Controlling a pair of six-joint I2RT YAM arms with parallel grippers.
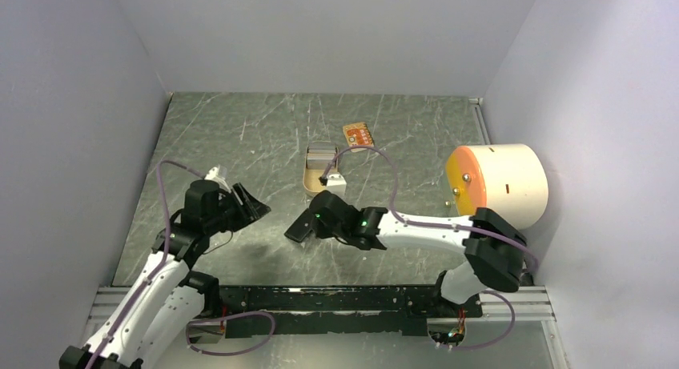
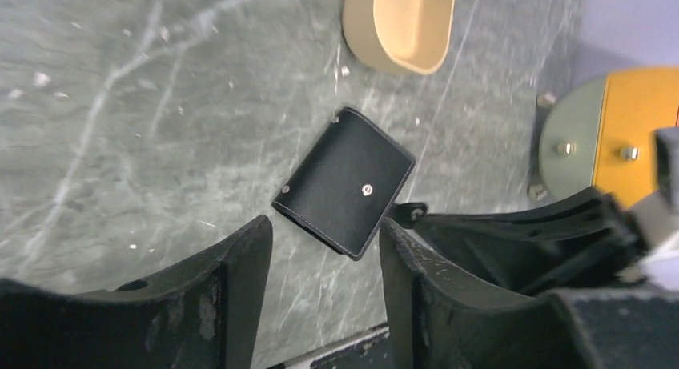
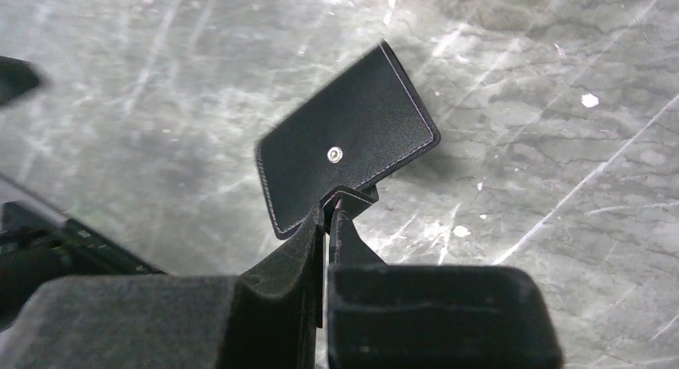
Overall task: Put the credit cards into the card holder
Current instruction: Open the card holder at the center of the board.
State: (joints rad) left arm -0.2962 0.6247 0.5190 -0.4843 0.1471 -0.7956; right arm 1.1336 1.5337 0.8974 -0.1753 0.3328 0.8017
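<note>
One thin edge of the card holder (image 3: pixel 352 137) is pinched in the right jaws; it may pivot or slip. Meanwhile the left jaws stand spread.

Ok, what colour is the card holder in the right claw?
Black card holder, pale edge stitching, a silver snap stud; right wrist view shows it best.

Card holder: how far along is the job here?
Done: nothing loaded. In hand: the right gripper is shut on the snap tab of the folded card holder; the left gripper is open nearby. Left: open it and insert both cards; the orange card lies at the far side, a pale card seems to sit in the tan tin.
</note>
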